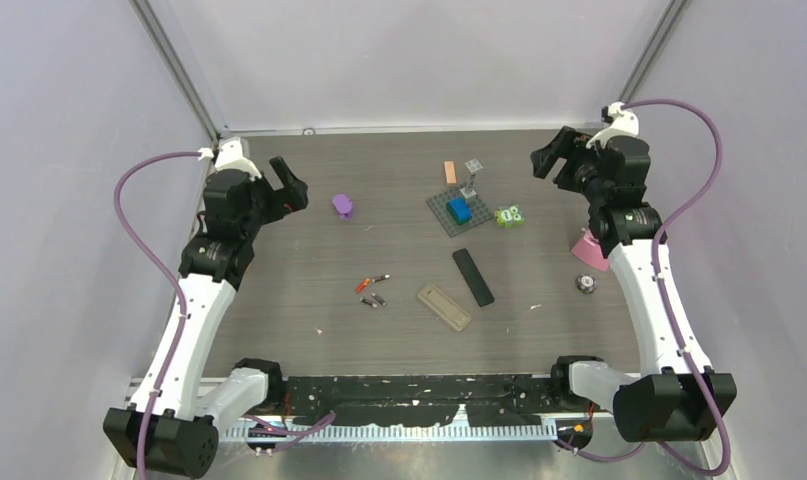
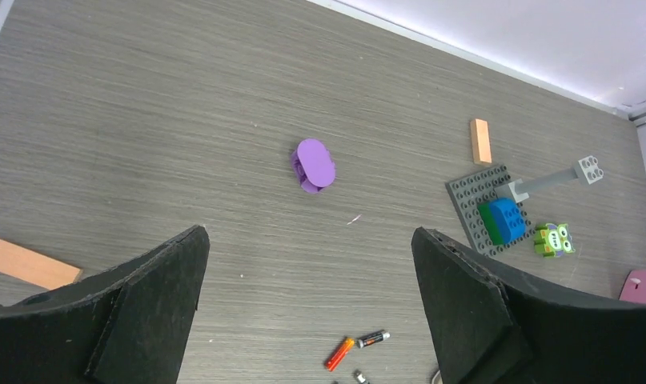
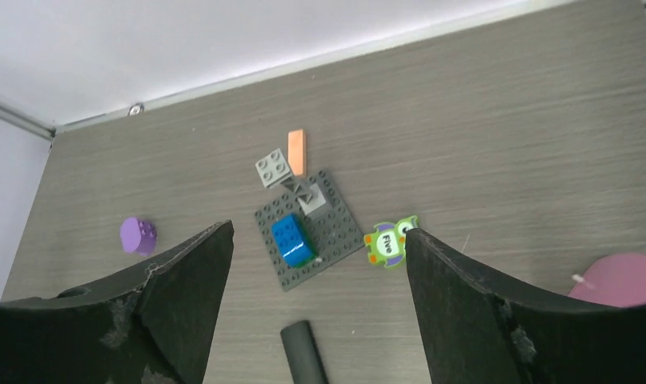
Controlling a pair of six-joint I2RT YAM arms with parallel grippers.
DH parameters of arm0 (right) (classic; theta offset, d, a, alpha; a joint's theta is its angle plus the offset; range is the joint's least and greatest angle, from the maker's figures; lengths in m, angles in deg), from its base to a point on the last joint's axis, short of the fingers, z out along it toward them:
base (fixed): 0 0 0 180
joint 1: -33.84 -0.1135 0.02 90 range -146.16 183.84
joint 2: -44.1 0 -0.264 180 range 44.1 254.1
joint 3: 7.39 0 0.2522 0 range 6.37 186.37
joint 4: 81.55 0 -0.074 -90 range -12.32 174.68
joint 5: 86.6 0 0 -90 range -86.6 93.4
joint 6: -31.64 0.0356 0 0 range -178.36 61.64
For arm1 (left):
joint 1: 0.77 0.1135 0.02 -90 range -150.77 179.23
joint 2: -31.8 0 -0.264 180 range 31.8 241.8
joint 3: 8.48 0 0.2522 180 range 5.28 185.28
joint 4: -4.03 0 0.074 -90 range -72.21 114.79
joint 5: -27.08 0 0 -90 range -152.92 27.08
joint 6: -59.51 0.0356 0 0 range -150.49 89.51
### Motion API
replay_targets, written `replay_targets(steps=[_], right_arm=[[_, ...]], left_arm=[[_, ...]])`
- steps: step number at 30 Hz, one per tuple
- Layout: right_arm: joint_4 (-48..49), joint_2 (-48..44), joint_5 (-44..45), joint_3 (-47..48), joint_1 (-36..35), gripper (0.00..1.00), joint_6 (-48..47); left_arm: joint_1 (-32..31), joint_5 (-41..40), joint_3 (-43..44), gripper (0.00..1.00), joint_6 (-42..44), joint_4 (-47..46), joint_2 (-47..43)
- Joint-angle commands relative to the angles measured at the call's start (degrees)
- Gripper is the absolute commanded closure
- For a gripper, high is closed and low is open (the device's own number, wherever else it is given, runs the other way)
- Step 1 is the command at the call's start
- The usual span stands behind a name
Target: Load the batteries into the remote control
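Orange-red battery (image 1: pixel 363 286) apart from end effectors (image 1: pixel 291 186) (image 1: pixel 551 158)

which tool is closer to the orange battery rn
Left. The left tool sits beyond the orange battery and to its left, fairly close; the right tool is much farther off, beyond it and well to its right.

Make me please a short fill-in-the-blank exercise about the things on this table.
1. The blue brick stands on a ___ baseplate.
2. The green block bears the word ___.
3. The left gripper and the right gripper are both ___, away from the batteries.
Missing words: grey; Five; open.
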Motion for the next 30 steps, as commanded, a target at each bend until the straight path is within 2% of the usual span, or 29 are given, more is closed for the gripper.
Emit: replay_targets(steps=[1, 7, 18, 21, 26, 30], right_arm=[[1.24, -1.26, -5.16, -1.03, -2.17, 0.16, 1.20], [2.88, -3.16, -2.61, -6.98, -9.86, 0.17, 1.21], [3.01, -3.38, 4.10, -16.48, -24.50, 0.17, -2.80], [1.88, -1.54, 1.93, -17.80, -28.55, 0.14, -7.91], [-4.84, 5.73, 0.73, -17.21, -39.66, 0.06, -16.94], [-7.53, 12.03, 0.75, -17.03, -45.44, 0.05, -17.72]], left_arm=[[0.97, 0.84, 0.55, 0.01, -0.67, -1.42, -0.48], [1.00, 9.27, -0.67, 0.00, 0.32, -3.15, -0.92], [1.00, 17.42, -6.81, 0.00, 0.09, -6.76, -3.02], [1.00, 17.76, -8.03, 0.00, -0.78, -7.05, -3.10], [1.00, 18.11, -7.63, 0.00, -0.55, -6.83, -2.61], [0.97, 17.97, -6.58, 0.00, -0.61, -6.53, -1.79]])
